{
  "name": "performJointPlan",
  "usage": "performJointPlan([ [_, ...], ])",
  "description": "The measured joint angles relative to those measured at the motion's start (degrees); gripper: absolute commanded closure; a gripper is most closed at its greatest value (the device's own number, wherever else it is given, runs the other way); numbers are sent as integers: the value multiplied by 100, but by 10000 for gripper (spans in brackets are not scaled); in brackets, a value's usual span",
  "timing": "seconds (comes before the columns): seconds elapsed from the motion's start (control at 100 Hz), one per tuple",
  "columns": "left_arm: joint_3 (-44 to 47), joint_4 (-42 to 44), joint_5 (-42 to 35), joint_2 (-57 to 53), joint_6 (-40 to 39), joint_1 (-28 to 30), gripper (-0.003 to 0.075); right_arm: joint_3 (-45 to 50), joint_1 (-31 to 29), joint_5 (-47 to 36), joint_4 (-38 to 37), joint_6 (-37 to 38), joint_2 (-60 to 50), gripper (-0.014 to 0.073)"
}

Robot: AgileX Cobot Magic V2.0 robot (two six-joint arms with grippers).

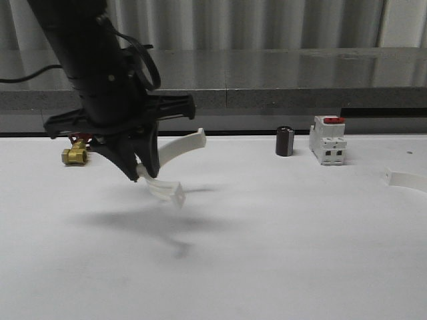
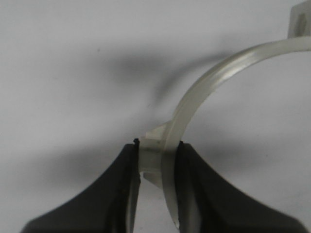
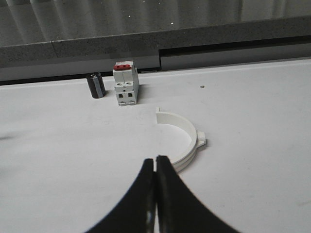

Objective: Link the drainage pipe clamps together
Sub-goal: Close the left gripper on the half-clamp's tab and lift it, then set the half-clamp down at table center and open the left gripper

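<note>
Starting at the left: the left pincer (image 1: 141,168) holds one clamp half (image 1: 175,160) pinched near its side tab, clear above the table (image 1: 267,267), its arc running up to the right and one flanged end hanging low. In the left wrist view the band (image 2: 204,85) looks thin and slightly translucent between the black fingers (image 2: 124,194), so I judge it light, springy, smooth enough to twist in the grip; hold at the tab, not the bare arc. Mid-table stand a dark cylinder (image 1: 285,141) and a white breaker (image 1: 327,140), off-task. Far right, the second clamp half (image 3: 182,136) lies flat on the table, just ahead of the right pincer (image 3: 155,187), whose fingers are pressed together, empty. Best purchase there: the side tab (image 3: 201,141).
</note>
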Motion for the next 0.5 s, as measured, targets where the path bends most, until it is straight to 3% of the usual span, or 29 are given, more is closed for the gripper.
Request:
performJointPlan([
  [0.5, -49, 0, -418, 692, -453, -219, 606, 0, 0, 0, 0, 0, 0, 712],
])
